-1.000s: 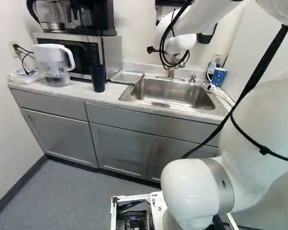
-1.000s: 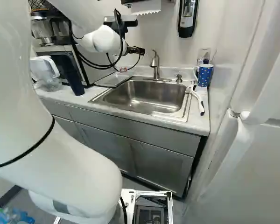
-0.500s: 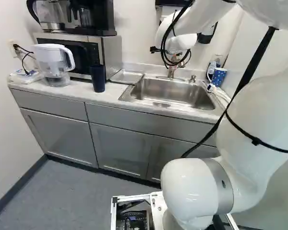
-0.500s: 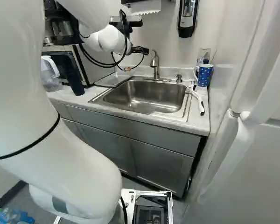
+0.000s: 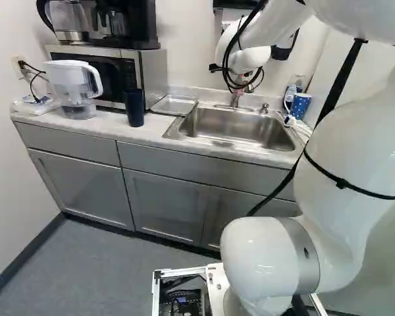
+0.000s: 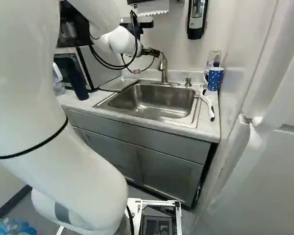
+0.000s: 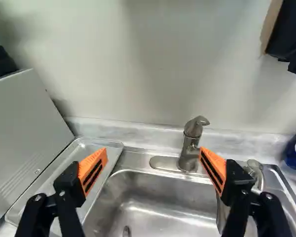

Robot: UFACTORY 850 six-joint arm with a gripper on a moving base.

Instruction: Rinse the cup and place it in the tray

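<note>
Cup [image 6: 215,79], white-dotted blue, stands beside the sink [image 6: 154,108], any lettering too small to tell, the jaws apart.

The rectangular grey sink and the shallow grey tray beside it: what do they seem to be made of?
The sink looks like satin stainless steel, grey with soft, blurred highlights. The tray also looks like dull metal, from the shine along its rim, though grey plastic is possible.
</note>
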